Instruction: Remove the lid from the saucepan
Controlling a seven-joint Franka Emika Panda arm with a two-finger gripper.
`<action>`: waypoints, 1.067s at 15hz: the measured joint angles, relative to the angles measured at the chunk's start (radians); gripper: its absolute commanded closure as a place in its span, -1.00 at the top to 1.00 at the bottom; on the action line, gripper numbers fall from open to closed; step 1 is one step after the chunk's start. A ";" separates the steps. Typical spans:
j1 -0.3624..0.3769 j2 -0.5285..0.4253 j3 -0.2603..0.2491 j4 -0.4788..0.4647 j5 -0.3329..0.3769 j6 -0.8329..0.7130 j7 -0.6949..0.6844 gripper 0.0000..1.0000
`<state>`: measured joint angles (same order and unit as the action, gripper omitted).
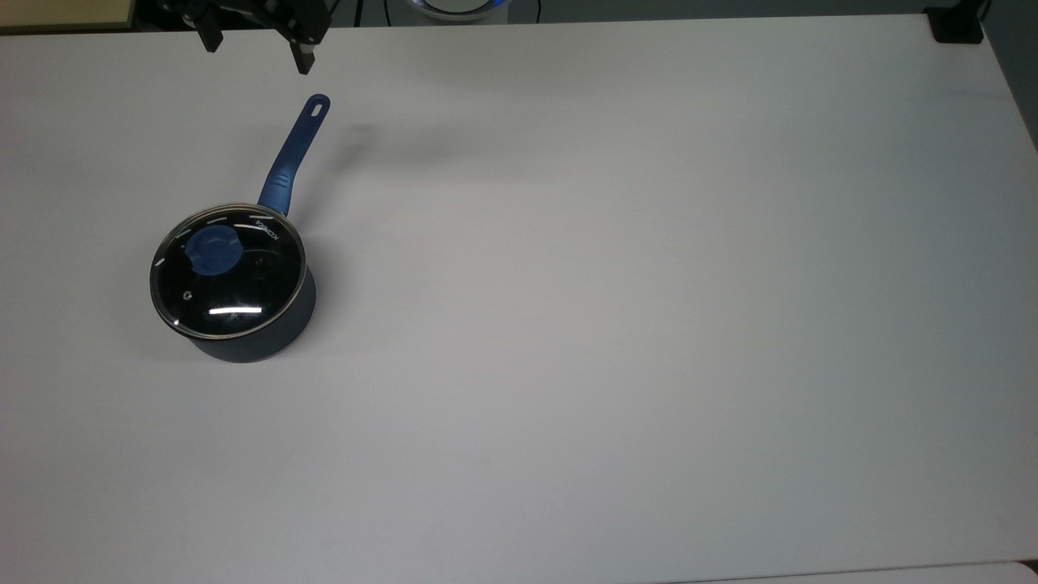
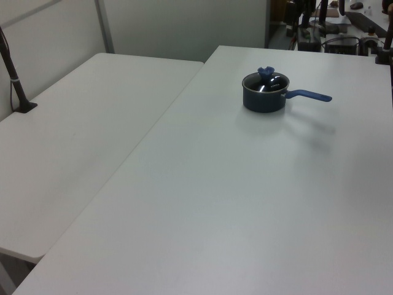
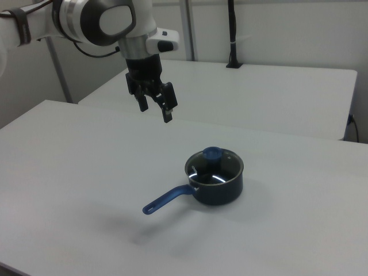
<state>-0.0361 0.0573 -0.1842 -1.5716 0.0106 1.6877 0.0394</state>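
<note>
The saucepan (image 1: 243, 345) is a small dark navy pot standing on the white table (image 1: 616, 308) toward the top view's left, its long blue handle (image 1: 292, 154) pointing to the far edge. The lid (image 1: 229, 280), clear glass with a metal rim and a blue knob (image 1: 212, 250), rests on the pot. My gripper (image 1: 257, 50) hangs open and empty beyond the handle's tip, high above the table and apart from it. The right view has the gripper (image 3: 155, 111) up and to the left of the saucepan (image 3: 221, 190) and lid (image 3: 214, 165). The left view has the saucepan (image 2: 264, 101) at the far right.
A second white table (image 2: 73, 135) adjoins on the left view's left, with a black clamped post (image 2: 15, 77) at its edge. A black block (image 1: 957, 24) sits on the top view's far right corner. Equipment clutters the area beyond the far edge (image 2: 331, 31).
</note>
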 measured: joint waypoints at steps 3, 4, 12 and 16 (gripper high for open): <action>0.001 0.000 0.002 0.045 0.000 -0.024 -0.037 1.00; 0.001 0.000 0.002 0.051 0.000 -0.037 -0.052 1.00; 0.000 0.000 0.002 0.058 0.000 -0.057 -0.141 1.00; 0.002 0.000 0.006 0.058 0.000 -0.059 -0.147 1.00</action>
<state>-0.0343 0.0572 -0.1786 -1.5135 0.0104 1.6290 -0.1072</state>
